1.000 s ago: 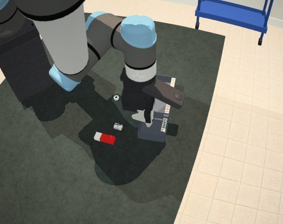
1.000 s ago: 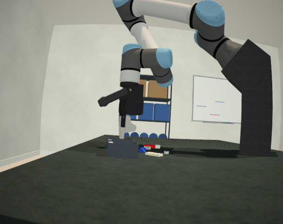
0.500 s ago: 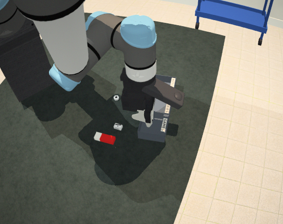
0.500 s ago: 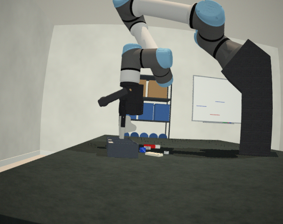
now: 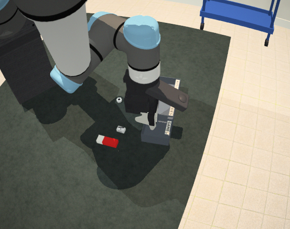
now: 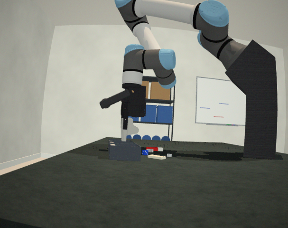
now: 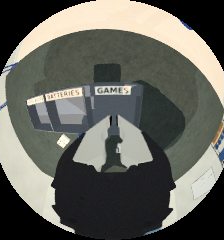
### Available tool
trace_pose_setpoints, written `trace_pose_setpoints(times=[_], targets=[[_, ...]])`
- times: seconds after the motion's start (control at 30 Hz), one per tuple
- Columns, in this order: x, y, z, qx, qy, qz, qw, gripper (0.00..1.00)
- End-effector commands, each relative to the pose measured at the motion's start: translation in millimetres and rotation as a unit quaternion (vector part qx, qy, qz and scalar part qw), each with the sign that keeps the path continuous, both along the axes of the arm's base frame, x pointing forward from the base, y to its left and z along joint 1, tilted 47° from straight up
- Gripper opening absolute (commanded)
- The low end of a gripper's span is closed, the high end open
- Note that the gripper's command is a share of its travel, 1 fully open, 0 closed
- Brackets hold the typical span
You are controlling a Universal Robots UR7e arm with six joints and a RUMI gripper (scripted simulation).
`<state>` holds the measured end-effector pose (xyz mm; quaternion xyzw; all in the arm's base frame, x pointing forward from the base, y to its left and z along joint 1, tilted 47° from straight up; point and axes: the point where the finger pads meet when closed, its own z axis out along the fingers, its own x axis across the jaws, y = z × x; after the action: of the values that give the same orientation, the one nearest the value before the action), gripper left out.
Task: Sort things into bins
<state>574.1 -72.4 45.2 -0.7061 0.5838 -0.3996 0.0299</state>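
Observation:
My gripper point(image 5: 153, 128) point(image 6: 124, 140) point(image 7: 114, 116) is shut and empty, its tips at the GAMES bin's opening. The GAMES bin point(image 5: 155, 139) point(image 6: 125, 153) point(image 7: 127, 105) is upright. Beside it are the BATTERIES bin point(image 5: 164, 108) point(image 7: 69, 114) and a third bin point(image 7: 41, 118), whose label I cannot read fully. A red and white eraser point(image 5: 110, 141) point(image 6: 152, 148) lies on the table near a small whitish sharpener point(image 5: 120, 129). A white nut point(image 5: 119, 99) point(image 6: 169, 155) lies farther off. A blue die point(image 6: 145, 152) and a cream domino point(image 6: 156, 156) point(image 7: 63, 141) lie beside the bins.
The bins stand in one row. The arm covers part of them in the top view. The arm's dark pedestal point(image 5: 26, 74) point(image 6: 260, 118) stands at the table's far side from the bins. A blue cart point(image 5: 236, 15) stands on the floor beyond the table.

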Motion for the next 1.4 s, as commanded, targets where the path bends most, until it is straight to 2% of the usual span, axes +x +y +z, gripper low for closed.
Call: trace_pose_setpoints(times=[0.0, 0.97, 1.23, 1.37], targets=[[1, 0, 0, 0.0, -0.001, 0.001, 1.0, 0.04], [-19, 14, 20, 0.0, 0.0, 0.001, 1.0, 0.04], [-32, 24, 35, 0.0, 0.0, 0.001, 1.0, 0.04], [-32, 24, 36, 0.0, 0.0, 0.001, 1.0, 0.04]])
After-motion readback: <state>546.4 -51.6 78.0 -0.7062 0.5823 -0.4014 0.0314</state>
